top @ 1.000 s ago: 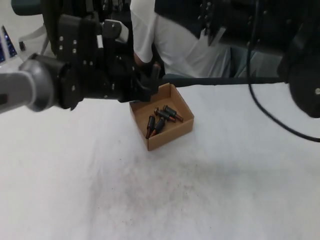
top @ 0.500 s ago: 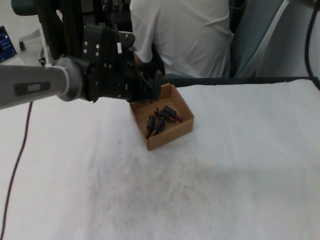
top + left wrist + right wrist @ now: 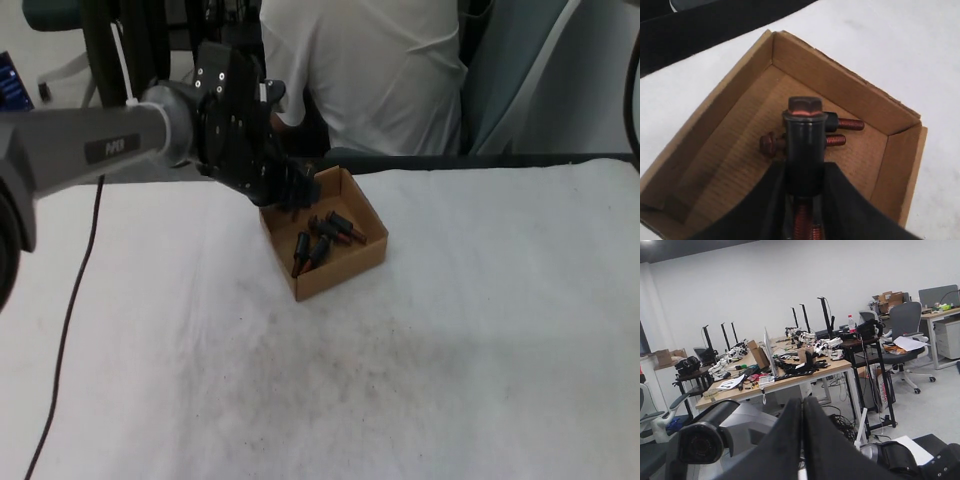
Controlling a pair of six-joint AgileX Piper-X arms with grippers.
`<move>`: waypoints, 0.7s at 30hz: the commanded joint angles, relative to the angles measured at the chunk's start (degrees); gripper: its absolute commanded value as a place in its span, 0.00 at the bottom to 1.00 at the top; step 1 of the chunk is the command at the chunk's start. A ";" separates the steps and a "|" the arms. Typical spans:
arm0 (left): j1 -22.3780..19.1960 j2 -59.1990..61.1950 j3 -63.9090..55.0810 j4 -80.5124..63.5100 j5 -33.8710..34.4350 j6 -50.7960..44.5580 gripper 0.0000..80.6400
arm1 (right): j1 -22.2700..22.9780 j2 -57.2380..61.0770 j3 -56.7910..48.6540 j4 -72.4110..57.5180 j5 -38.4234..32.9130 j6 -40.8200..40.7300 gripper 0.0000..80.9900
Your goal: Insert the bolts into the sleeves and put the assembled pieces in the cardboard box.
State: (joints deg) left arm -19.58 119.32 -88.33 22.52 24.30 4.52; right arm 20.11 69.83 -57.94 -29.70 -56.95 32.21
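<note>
My left gripper (image 3: 804, 175) is shut on an assembled piece (image 3: 803, 145), a black sleeve with a copper bolt head on top. It hangs above the open cardboard box (image 3: 840, 75). Other assembled pieces (image 3: 840, 131) lie on the box floor below it. In the high view the left gripper (image 3: 297, 192) is over the back left corner of the box (image 3: 345, 272), where several dark pieces (image 3: 318, 240) lie. My right gripper (image 3: 802, 402) is raised with its fingers pressed together and points out into the room.
The box sits on a white cloth (image 3: 400, 370) that covers the bench, with open cloth in front and to both sides. A black cable (image 3: 70, 310) hangs at the left. A dark strip (image 3: 480, 160) runs along the bench's far edge.
The left arm has swung right and down, bringing its gripper over the box's back corner. The dark right arm at the upper right has left the high view.
</note>
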 commanded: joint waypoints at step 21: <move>-0.12 -0.63 -1.25 5.23 1.91 4.01 0.57 | -0.19 -0.54 -0.25 0.52 -0.89 -0.95 0.01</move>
State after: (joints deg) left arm -19.58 119.29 -89.08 27.85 26.81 8.53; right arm 20.11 69.83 -57.94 -29.12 -57.05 31.53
